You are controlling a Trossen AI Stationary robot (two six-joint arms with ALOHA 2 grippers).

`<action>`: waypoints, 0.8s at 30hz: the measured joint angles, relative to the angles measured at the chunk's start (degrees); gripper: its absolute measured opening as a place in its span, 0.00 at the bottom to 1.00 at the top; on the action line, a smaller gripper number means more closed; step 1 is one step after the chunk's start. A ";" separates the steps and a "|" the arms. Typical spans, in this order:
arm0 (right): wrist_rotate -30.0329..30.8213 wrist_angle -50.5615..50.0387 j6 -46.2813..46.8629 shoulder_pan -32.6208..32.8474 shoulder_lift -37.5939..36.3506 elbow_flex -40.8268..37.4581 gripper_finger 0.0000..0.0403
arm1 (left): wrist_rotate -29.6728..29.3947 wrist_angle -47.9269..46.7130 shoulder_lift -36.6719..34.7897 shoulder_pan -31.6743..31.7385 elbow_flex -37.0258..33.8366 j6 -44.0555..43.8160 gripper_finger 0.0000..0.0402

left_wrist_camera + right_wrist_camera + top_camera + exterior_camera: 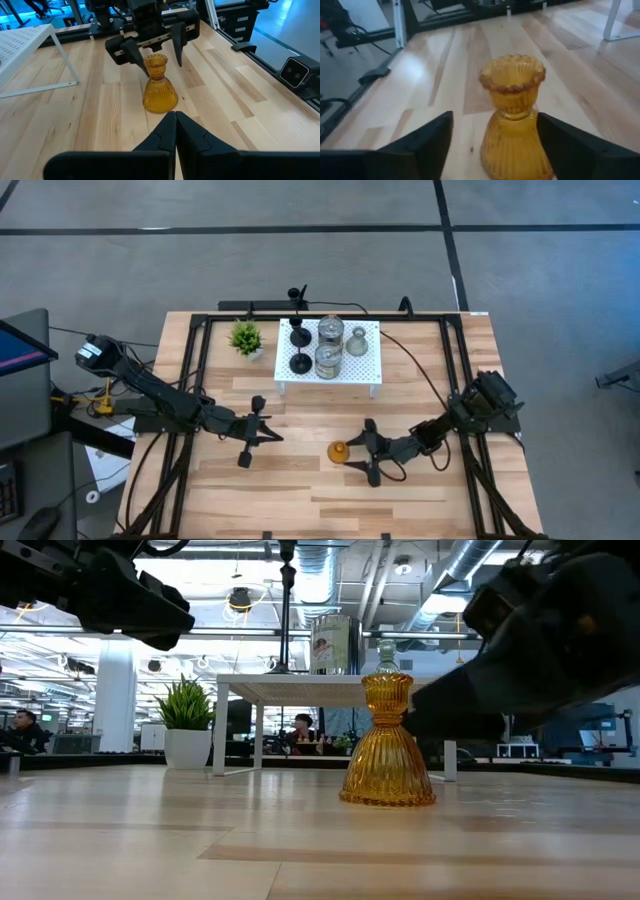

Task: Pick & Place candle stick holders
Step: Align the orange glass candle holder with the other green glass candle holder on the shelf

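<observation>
High view: white stand (pixel 365 376) carries five holders; amber holder (pixel 338 451) on table

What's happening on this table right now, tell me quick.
The right gripper is open around the amber candle holder, which stands upright on the wooden table; its fingers sit either side without closing on it. The left gripper is shut and waits nearby. Five other holders are on the white stand, beside a small potted plant.
</observation>
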 joint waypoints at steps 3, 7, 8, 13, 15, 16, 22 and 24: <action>0.01 -3.65 -1.11 -0.95 -0.02 1.45 0.75 | 0.02 0.01 0.00 0.00 0.02 0.00 0.01; -0.11 -8.39 -1.35 -2.34 -0.02 3.76 0.79 | 0.01 0.00 0.00 0.00 0.02 0.00 0.01; -0.16 -9.43 -1.36 -2.63 -0.02 4.39 0.79 | 0.00 0.02 0.00 0.00 0.02 0.00 0.01; -1.72 -11.94 -1.37 -3.84 -0.02 6.60 0.77 | 0.02 -0.01 0.00 0.00 0.04 0.00 0.01; -2.52 -12.12 -1.39 -4.15 -0.02 6.85 0.76 | 0.02 -0.01 0.00 0.00 0.04 0.00 0.01; -3.09 -12.10 -1.37 -4.19 -0.02 6.93 0.75 | 0.02 -0.01 0.00 0.00 0.04 0.00 0.01; -3.24 -12.10 -1.37 -4.19 -0.02 6.95 0.68 | 0.01 -0.01 0.00 0.00 0.04 0.00 0.01; -3.24 -12.10 -1.37 -4.19 -0.02 6.95 0.67 | 0.02 -0.01 0.00 0.00 0.04 0.00 0.01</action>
